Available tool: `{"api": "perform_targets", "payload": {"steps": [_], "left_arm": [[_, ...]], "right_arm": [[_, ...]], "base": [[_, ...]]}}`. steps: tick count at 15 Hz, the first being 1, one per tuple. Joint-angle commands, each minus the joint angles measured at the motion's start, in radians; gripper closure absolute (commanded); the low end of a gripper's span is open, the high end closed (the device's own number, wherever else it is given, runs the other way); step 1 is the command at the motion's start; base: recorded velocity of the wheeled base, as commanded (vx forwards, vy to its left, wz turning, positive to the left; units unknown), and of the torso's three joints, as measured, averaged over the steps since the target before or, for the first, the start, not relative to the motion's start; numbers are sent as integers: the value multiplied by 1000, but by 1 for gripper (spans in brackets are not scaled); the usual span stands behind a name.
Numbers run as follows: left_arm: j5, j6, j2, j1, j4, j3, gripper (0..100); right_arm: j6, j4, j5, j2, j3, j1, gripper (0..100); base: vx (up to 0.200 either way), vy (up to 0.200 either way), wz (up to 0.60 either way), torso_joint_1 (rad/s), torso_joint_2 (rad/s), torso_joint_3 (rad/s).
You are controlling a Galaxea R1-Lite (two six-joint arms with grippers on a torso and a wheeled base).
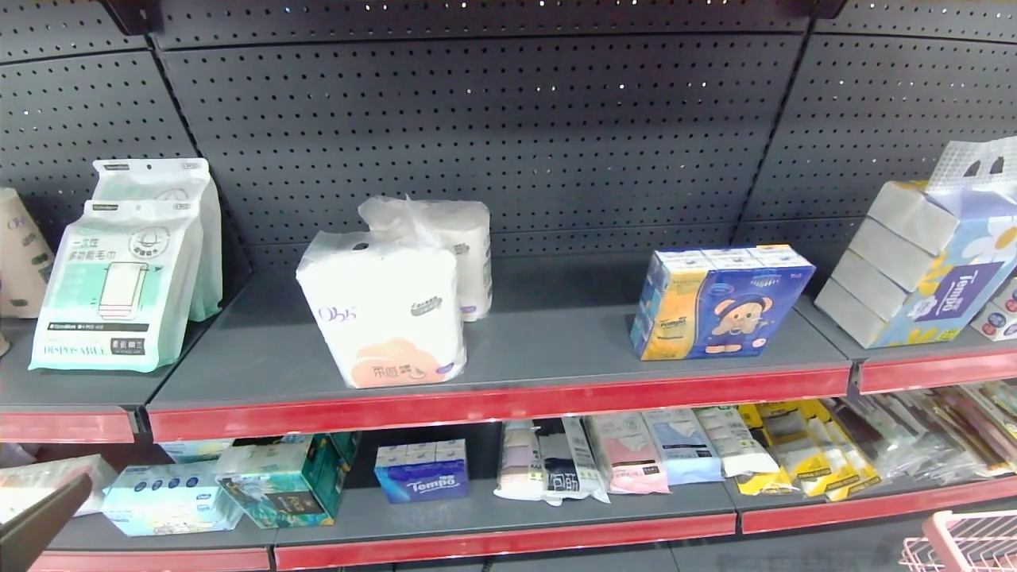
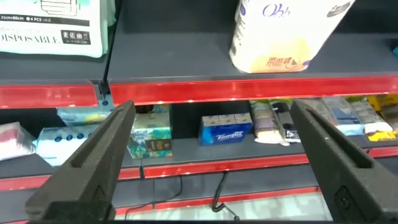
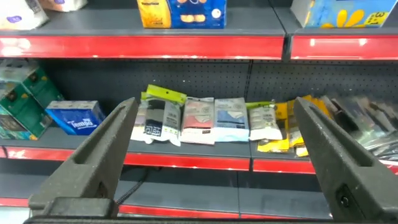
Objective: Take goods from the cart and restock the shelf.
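The upper shelf carries a white pack of paper rolls with a second pack behind it, and a blue tissue pack with a bear print. A corner of the pink cart shows at the lower right. My left gripper is open and holds nothing; it faces the lower shelf, below the white roll pack. One of its dark fingers shows at the lower left. My right gripper is open and holds nothing, level with the lower shelf, below the bear tissue pack.
Green-white towel bags stand at the upper shelf's left, a large tissue bundle at its right. The lower shelf holds a blue tissue pack, a green box and flat packets. Bare shelf lies between the rolls and the bear pack.
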Motion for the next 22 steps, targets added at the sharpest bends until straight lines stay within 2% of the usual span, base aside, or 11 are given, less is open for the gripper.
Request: {"api": "perform_targets", "payload": {"steps": [1,3,5,6,9,11,12,15,18,20,22], "left_arm": [[-2,2,40,2,-20,-3,0],[-2,-5,89,2,-67,-3,0],[-4,-8,164,4,-133,-3,0],[-4,-9,233,4,-193,-3,0],[-28,-9,302,2,-265,-3,0],[-53,-9,308,2,-271,9,0],[-59,-9,308,2,-271,14,0],[-56,-14,361,7,-273,8,0],[-51,-18,448,58,-273,12,0],[-48,-12,574,107,-276,-11,0],[-47,-12,666,127,-282,-43,0]], "right_arm": [[0,-2,2,-2,1,0,0],[16,-8,2,-2,2,0,0],[5,-30,-59,-2,15,0,0],[25,-59,-167,-2,24,0,0],[-21,-136,-162,-2,56,0,0],[45,-77,-154,-2,58,0,0],[46,-86,-119,-2,59,1,0],[17,-86,-116,-2,61,0,0],[13,-86,-116,-2,61,0,0],[13,-85,-116,-2,61,0,0],[13,-86,-116,-2,61,0,0]], "base": [[0,0,0,0,0,0],[0,0,0,0,0,0],[0,0,0,0,0,0],[0,0,0,0,0,0],[0,0,0,0,0,0],[0,0,0,0,0,0],[0,0,0,0,0,0],[0,0,0,0,0,0],[0,0,0,0,0,0],[0,0,0,0,0,0],[0,0,0,0,0,0]]}}
